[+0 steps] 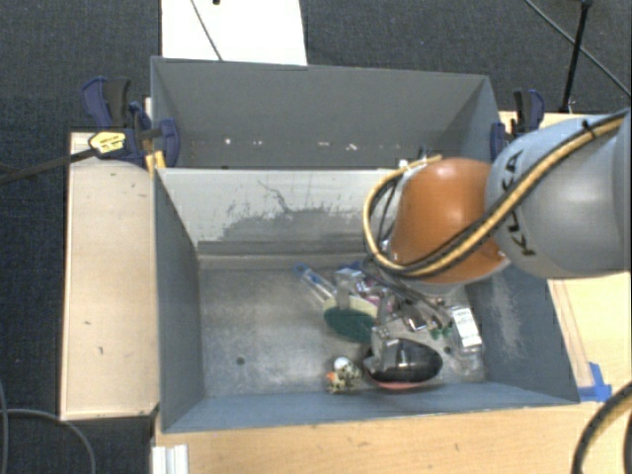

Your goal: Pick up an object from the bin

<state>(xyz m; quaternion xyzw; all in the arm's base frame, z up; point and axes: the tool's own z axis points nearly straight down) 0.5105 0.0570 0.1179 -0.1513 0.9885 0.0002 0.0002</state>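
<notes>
The gripper [393, 336] is low in the bin [247, 314], at the lower right of the frame, under the orange cover [439, 215]. It is over a black oval thing [405, 365] by the front wall. I cannot tell if it is open or closed. A green disc [346, 321] lies just left.

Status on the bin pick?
Gripper low, front right of bin, over black oval thing. Green piece, small toy close beside. Grasp unconfirmed.
</notes>
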